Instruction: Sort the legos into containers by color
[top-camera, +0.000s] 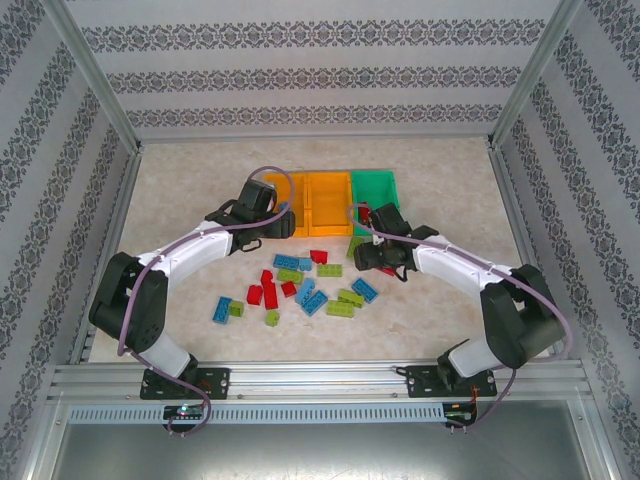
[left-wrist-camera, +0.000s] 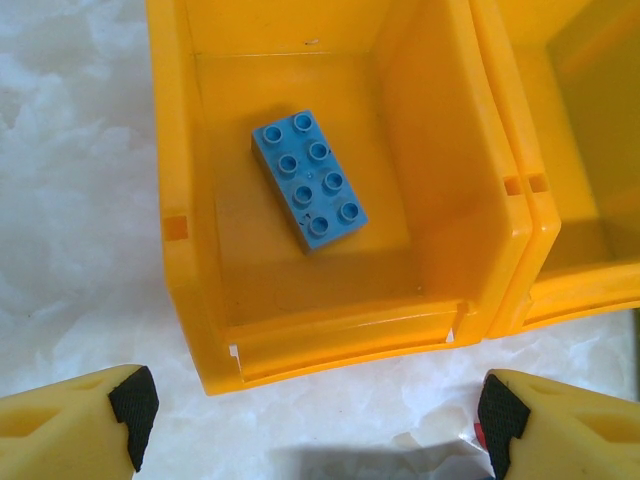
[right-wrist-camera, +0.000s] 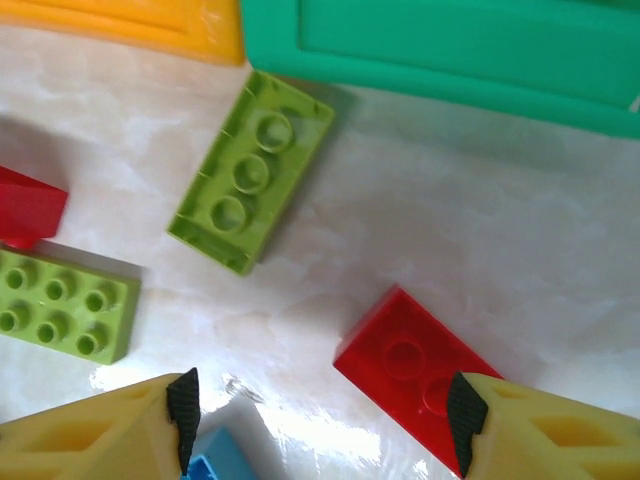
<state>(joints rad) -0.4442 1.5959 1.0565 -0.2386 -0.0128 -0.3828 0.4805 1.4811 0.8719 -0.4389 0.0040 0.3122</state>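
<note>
A blue lego (left-wrist-camera: 308, 180) lies studs up on the floor of the left orange container (left-wrist-camera: 195, 200). My left gripper (left-wrist-camera: 315, 415) hangs open just in front of that bin's near wall, nothing between its fingers. In the top view the left gripper (top-camera: 268, 212) covers part of this bin. My right gripper (right-wrist-camera: 318, 415) is open low over the table, in front of the green container (right-wrist-camera: 450, 50). An upturned red lego (right-wrist-camera: 415, 365) lies by its right fingertip, partly under it. An upturned lime lego (right-wrist-camera: 252, 172) lies close to the green bin.
The middle orange container (top-camera: 325, 200) and the green one (top-camera: 378, 192) stand at the back. Loose legos are scattered mid-table: blue (top-camera: 224, 308), red (top-camera: 255, 294), lime (top-camera: 329, 270). By the right gripper lie a lime lego (right-wrist-camera: 60, 303), a red one (right-wrist-camera: 25, 205) and a blue one (right-wrist-camera: 215, 465).
</note>
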